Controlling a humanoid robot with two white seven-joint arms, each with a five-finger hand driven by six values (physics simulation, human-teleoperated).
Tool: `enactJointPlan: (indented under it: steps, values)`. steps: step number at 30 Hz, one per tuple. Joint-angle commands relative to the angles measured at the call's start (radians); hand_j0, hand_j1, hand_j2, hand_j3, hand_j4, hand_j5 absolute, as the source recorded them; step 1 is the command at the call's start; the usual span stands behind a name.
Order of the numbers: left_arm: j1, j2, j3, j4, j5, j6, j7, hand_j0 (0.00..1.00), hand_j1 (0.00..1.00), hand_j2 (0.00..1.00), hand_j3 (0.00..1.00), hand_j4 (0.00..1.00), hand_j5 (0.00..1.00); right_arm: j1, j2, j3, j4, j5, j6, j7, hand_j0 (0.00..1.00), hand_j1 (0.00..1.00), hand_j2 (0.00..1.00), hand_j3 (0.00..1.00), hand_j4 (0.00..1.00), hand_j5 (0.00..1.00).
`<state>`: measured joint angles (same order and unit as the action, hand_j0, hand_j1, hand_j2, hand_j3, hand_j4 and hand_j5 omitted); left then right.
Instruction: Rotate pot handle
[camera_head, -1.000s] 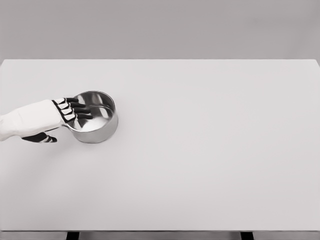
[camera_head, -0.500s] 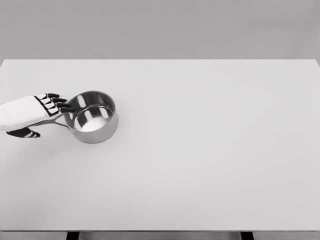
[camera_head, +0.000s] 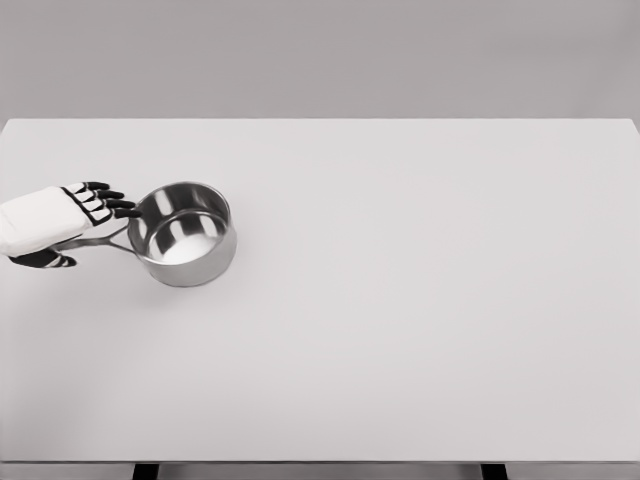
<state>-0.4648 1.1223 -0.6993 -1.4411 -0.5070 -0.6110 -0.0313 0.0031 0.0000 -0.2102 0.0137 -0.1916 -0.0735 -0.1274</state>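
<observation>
a: steel pot (camera_head: 184, 235) sits at the table's (camera_head: 420, 330) left side, its thin handle (camera_head: 95, 241) pointing left under the left hand (camera_head: 50, 222). to turn it well, i'd press on the handle far from the bowl and sweep slowly, so the pot pivots rather than slides.

b: hand state?

a: fingers (camera_head: 110, 201) spread, reaching toward the rim, holding nothing. thumb hangs below the handle. contact with the handle is unclear; the palm covers it.

The left hand (camera_head: 60, 222) has drawn back off the pot (camera_head: 184, 234), uncovering its handle (camera_head: 98, 241).
</observation>
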Motion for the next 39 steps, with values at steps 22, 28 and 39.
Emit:
enactJointPlan:
  steps: [22, 28, 39]
  values:
    - [0.003, 0.002, 0.043, 0.068, 0.01, 0.0, 0.002, 1.0, 1.0, 1.0, 1.0, 1.0, 1.0, 0.0, 0.0, 0.0, 0.0, 0.0, 0.0, 0.0, 1.0, 1.0, 1.0, 1.0, 1.0, 1.0]
    - [0.002, -0.027, 0.046, 0.061, 0.013, 0.0, 0.005, 1.0, 1.0, 1.0, 1.0, 1.0, 1.0, 0.0, 0.0, 0.0, 0.0, 0.0, 0.0, 0.0, 1.0, 1.0, 1.0, 1.0, 1.0, 1.0]
    - [0.003, -0.036, 0.044, -0.03, 0.015, 0.0, 0.005, 1.0, 1.0, 1.0, 1.0, 1.0, 1.0, 0.0, 0.0, 0.0, 0.0, 0.0, 0.0, 0.0, 1.0, 1.0, 1.0, 1.0, 1.0, 1.0]
